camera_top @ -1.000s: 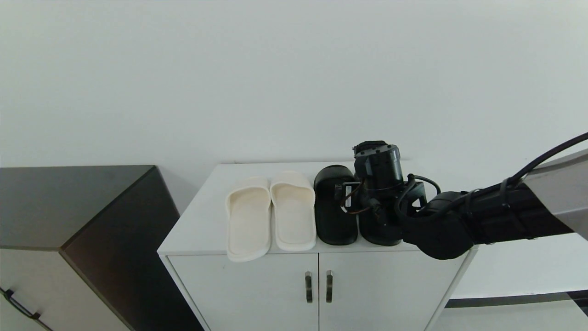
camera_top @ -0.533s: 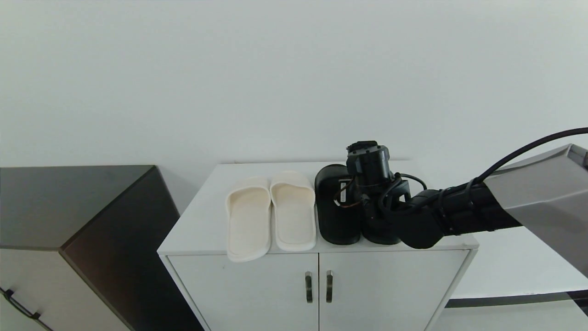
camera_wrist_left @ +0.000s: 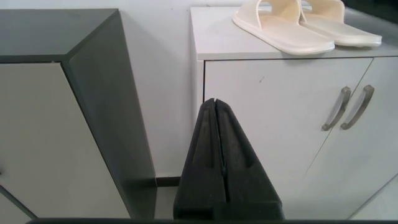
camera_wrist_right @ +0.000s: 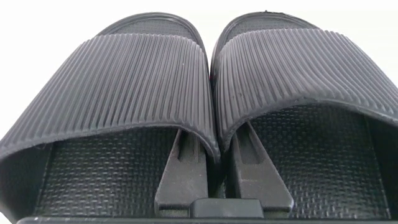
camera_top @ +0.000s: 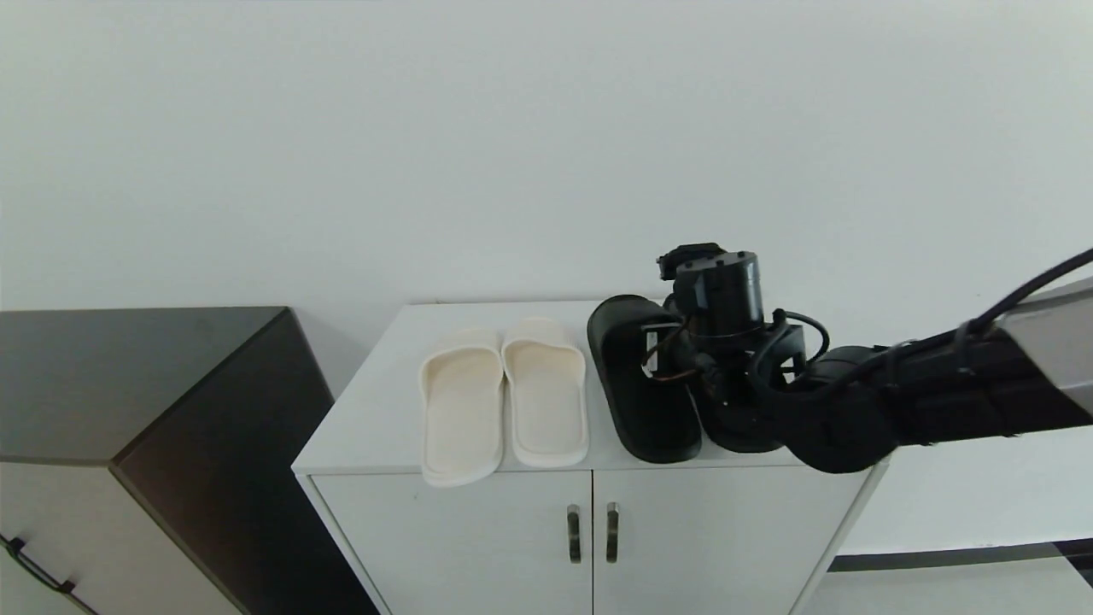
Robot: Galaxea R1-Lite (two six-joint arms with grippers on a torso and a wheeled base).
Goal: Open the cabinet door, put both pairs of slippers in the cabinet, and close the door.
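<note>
The right arm is lying stretched in over the right end of the white cabinet [camera_top: 376,418], forearm about level, with the wrist turned so the hand is pointing along the black slippers [camera_top: 649,393] from heel to toe. The right gripper [camera_wrist_right: 214,143] is holding the pair. One finger is sitting inside each slipper under its ribbed strap, and the two inner walls are squeezed together between them. The slipper on the side of the hand away from the forearm is lying askew, with its heel near the cabinet's front edge. Whether the pair is clear of the top, I cannot tell.

Beyond that slipper, farther from the hand, the cream slippers [camera_top: 504,397] are lying side by side, heels at the front edge. Below the hand both doors [camera_top: 461,547] are shut, and the handles [camera_top: 591,532] are meeting at the middle.

The left gripper [camera_wrist_left: 215,109] is hanging low, well apart from the other hand. Its fingers are pressed flat together on nothing. It is pointing at the white cabinet's near corner, with the dark cabinet [camera_wrist_left: 62,93] off to one side.
</note>
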